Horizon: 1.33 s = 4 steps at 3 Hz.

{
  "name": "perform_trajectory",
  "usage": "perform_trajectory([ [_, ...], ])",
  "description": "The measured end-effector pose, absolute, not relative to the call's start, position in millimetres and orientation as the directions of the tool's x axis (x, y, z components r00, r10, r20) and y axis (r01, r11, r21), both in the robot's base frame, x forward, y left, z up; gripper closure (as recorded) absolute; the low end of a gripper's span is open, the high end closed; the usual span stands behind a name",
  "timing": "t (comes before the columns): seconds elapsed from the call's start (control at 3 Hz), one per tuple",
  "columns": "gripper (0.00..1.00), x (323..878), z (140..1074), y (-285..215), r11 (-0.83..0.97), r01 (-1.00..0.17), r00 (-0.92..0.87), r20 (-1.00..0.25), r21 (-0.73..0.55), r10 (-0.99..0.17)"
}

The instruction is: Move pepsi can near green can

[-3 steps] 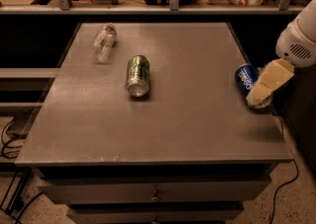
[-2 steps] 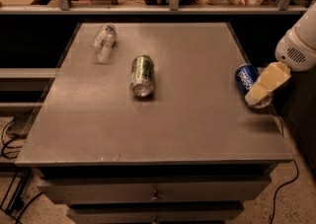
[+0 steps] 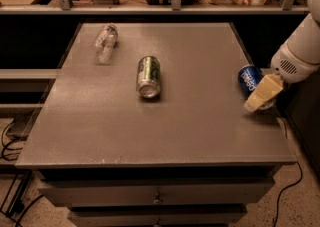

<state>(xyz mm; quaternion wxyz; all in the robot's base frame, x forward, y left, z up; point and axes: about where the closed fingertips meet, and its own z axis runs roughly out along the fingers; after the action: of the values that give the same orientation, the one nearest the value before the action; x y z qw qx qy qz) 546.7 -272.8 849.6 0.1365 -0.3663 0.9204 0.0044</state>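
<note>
hand [image 3: 259,98] at pepsi can [image 3: 248,76], right table [image 3: 200,136] edge, grip unclear; green can [image 3: 148,75] well apart

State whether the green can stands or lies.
Lying: the green can shows its silver end toward camera; the gripper is at the pepsi can.

My gripper [image 3: 260,98] is at the table's [image 3: 100,136] right edge, over the blue can [image 3: 248,77]; the green can [image 3: 149,75] lies mid-table, well apart.
</note>
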Motion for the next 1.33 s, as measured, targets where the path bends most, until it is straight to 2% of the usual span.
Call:
perform_trajectory([
  [0.67, 0.65, 540, 851, -255, 0.703, -0.7, -0.671, -0.222, -0.124, -0.707],
  [1.0, 0.89, 539, 876, -237, 0.652, -0.73, -0.617, -0.212, -0.204, -0.758],
  [1.33, 1.0, 534, 909, -208, 0.566, -0.774, -0.526, -0.209, -0.283, -0.824],
])
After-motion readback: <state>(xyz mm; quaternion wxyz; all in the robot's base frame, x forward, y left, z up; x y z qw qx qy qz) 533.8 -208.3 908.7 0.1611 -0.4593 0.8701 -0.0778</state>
